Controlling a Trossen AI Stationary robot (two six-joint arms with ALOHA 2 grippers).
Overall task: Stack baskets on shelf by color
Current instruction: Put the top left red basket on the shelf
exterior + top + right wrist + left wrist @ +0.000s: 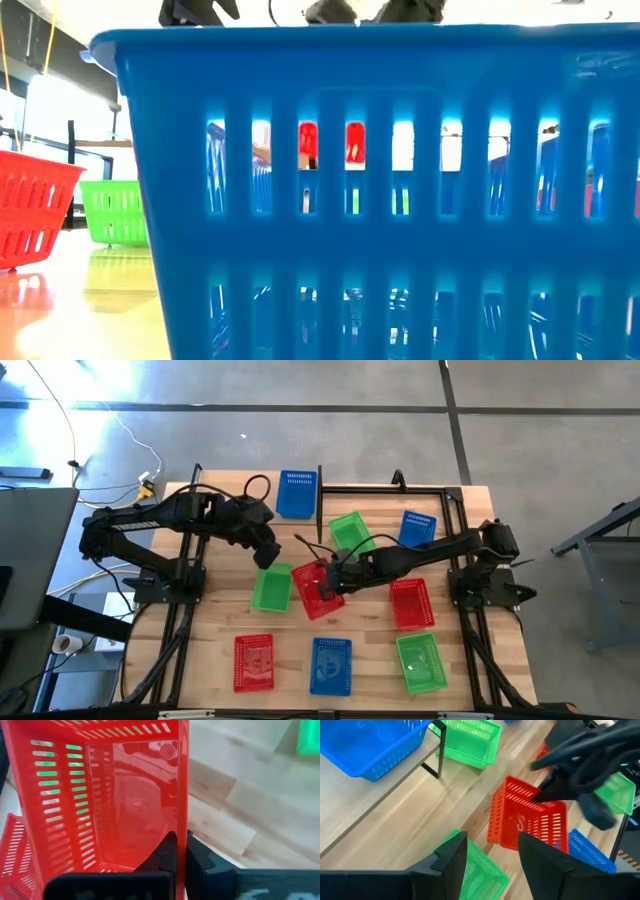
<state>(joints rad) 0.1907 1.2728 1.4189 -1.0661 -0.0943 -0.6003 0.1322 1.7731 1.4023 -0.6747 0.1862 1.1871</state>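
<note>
Your right gripper (328, 582) sits mid-table with its fingers pinched tight on the wall of a red basket (317, 589). In the right wrist view the two dark fingers meet on the thin red rim (183, 795), and the basket reads tilted in the left wrist view (527, 817).

Your left gripper (266, 554) hangs well above and beside a green basket (271, 588) that lies on the table touching the red one's left side — its fingers (451, 855) stand apart with nothing between them.

Along the table's far edge: a blue basket (297, 494) at the left, on the shelf; on the table beyond the shelf's end, a second green basket (349, 531) near the middle, a second blue one (417, 528) toward the right end.

Another red basket (411, 603) lies just right of the held one, apart from it.

Near edge of the table (215, 660), left to right — red basket (253, 661), blue basket (331, 665), green basket (421, 662), well apart from each other. The near-edge blue basket fills the low view (380, 190).
</note>
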